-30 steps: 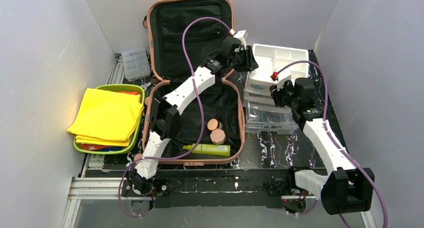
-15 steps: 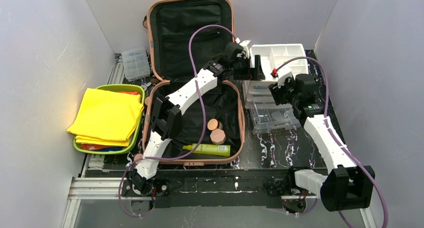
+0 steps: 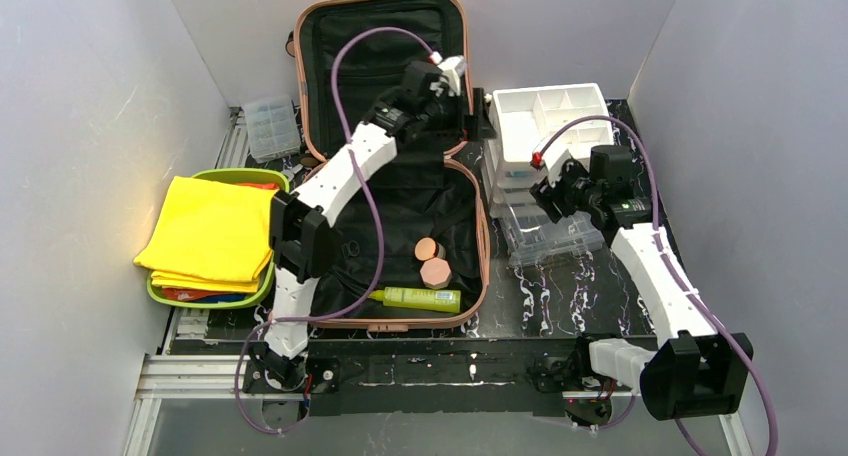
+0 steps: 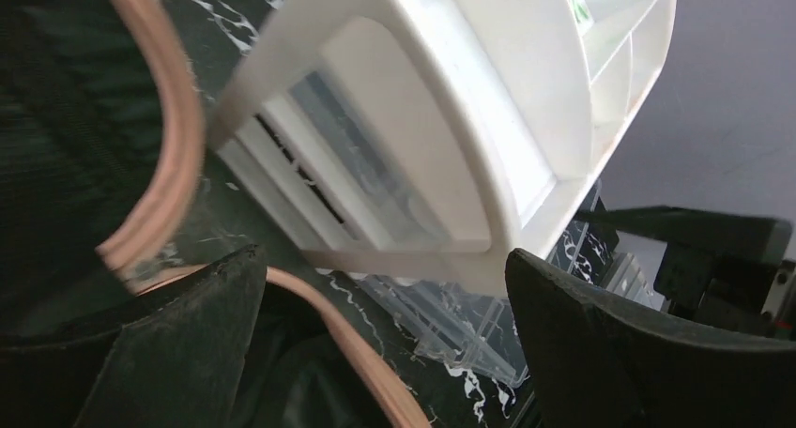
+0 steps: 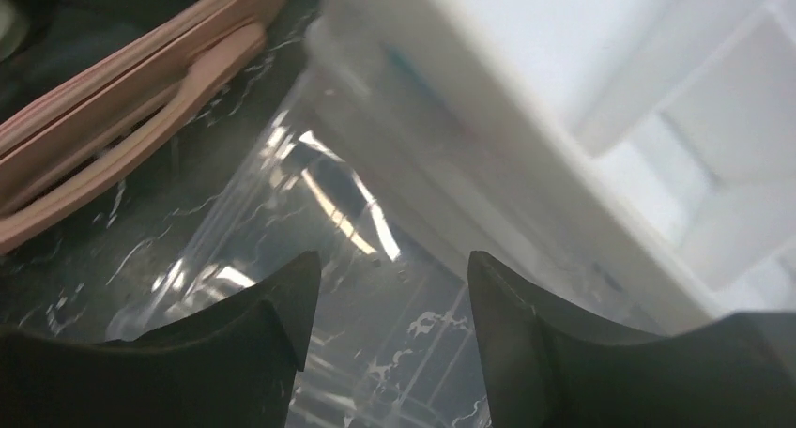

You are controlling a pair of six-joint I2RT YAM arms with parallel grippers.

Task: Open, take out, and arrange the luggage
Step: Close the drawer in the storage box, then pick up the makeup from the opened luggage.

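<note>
My luggage (image 3: 340, 86) lies open on the desk (image 3: 560, 296). The yellow cloth (image 3: 210, 231) sits in the green tray (image 3: 283, 191), while the bottle (image 3: 418, 298) and two jars (image 3: 431, 261) are yet to come out. My left tool (image 4: 380, 259) and right tool (image 5: 390, 264) gape, empty.

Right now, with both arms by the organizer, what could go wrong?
The open left gripper hangs close to the white organizer and the luggage rim; swinging away might clip either. The open right gripper sits right over the clear drawers, so a low move could shove them.
</note>
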